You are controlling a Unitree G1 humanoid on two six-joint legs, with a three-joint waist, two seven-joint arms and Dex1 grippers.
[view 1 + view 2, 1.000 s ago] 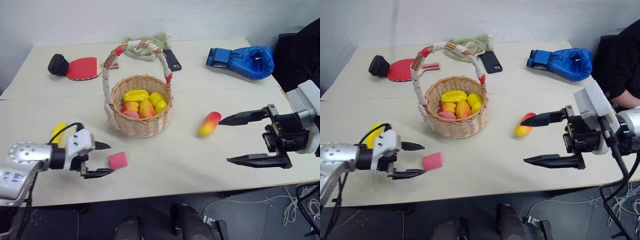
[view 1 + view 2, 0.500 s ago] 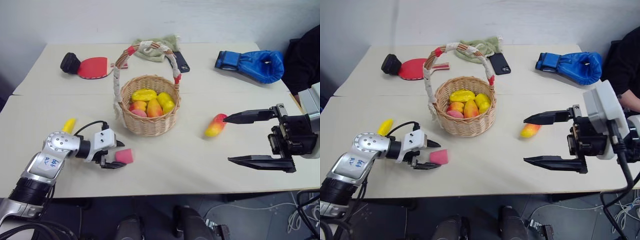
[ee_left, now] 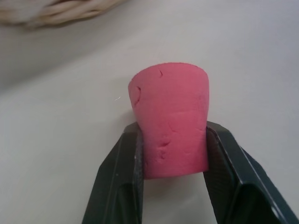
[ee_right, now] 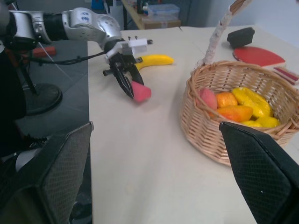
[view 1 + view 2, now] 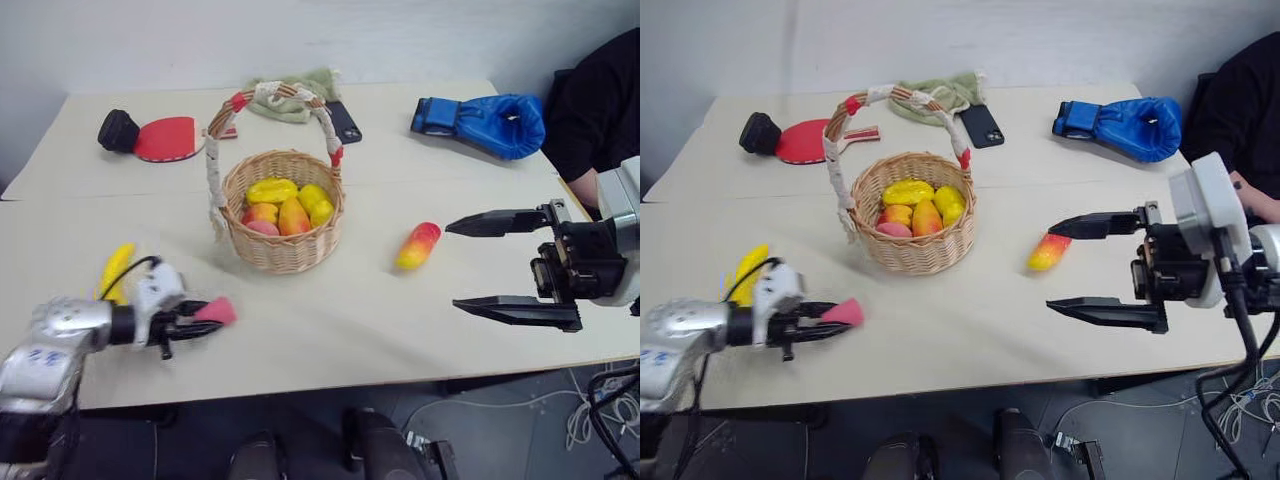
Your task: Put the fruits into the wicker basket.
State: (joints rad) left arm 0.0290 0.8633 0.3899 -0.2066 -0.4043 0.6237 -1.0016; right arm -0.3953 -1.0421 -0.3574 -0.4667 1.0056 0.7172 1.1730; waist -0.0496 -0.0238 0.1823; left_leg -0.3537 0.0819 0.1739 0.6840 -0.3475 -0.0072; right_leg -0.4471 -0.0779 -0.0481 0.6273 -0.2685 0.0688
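Now the left gripper (image 3: 170,175) has its 2 black fingers (image 3: 119,186) pressed against both sides of a small pink cube (image 3: 170,123), which looks soft and foamy, with little dents in its matte surface and its sides pinched in where the fingers squeeze it. It is held near the front left of the table (image 5: 330,330), tilted slightly downward; whether it touches the top cannot be told.

Just beside that arm lies the banana (image 5: 115,268), long, curved and smooth yellow, flat on the table and well apart from the basket.

The right gripper (image 5: 505,262) hangs over the right side of the table with its 2 fingers spread wide, 1 above the other, gripping nothing. Its long flat fingers taper to a point, with a fine mesh pattern on their inner faces in the wrist view.

Near the upper fingertip, but not touching it, lies the mango (image 5: 418,246), an elongated glossy fruit, yellow-orange with a red end, on the bare table between the right gripper and the basket.

The wicker basket (image 5: 283,250) stands near the middle of the table, round and tightly woven in light tan, with a tall arched handle wound in white cord and red bands. Inside it lie several smooth yellow and orange-red fruits (image 5: 285,205).
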